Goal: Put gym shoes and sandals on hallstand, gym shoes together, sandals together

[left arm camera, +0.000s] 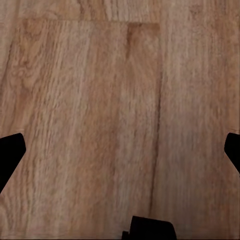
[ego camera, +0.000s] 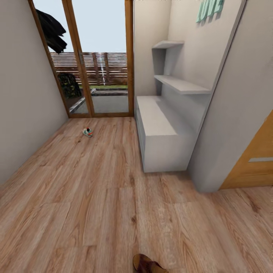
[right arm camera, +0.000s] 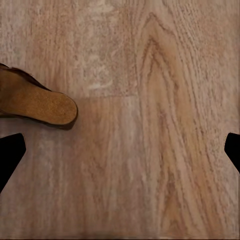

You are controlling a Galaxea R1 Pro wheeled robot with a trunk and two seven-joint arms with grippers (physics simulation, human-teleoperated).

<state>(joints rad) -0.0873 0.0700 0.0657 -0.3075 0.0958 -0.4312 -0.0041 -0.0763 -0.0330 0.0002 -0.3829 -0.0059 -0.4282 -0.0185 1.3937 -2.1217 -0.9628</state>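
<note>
One gym shoe (ego camera: 87, 132), white with teal and red accents, lies on the corridor floor (ego camera: 94, 197) near the glass door. A brown sandal (ego camera: 147, 265) sits at the near edge of the head view. The same sandal (right arm camera: 36, 102) appears in the right wrist view, tan footbed up, off to one side of my open right gripper (right arm camera: 120, 155) and not between its fingers. Over bare planks (left arm camera: 100, 100), my left gripper (left arm camera: 120, 155) is open and holds nothing. The white hallstand (ego camera: 155, 121) stands along the right wall.
Two floating wall shelves (ego camera: 182, 85) hang above the hallstand. A glass door with a wooden frame (ego camera: 100, 57) closes the far end. A wooden door (ego camera: 254, 159) is at the right, and a plain wall (ego camera: 22, 106) at the left. Open floor lies between.
</note>
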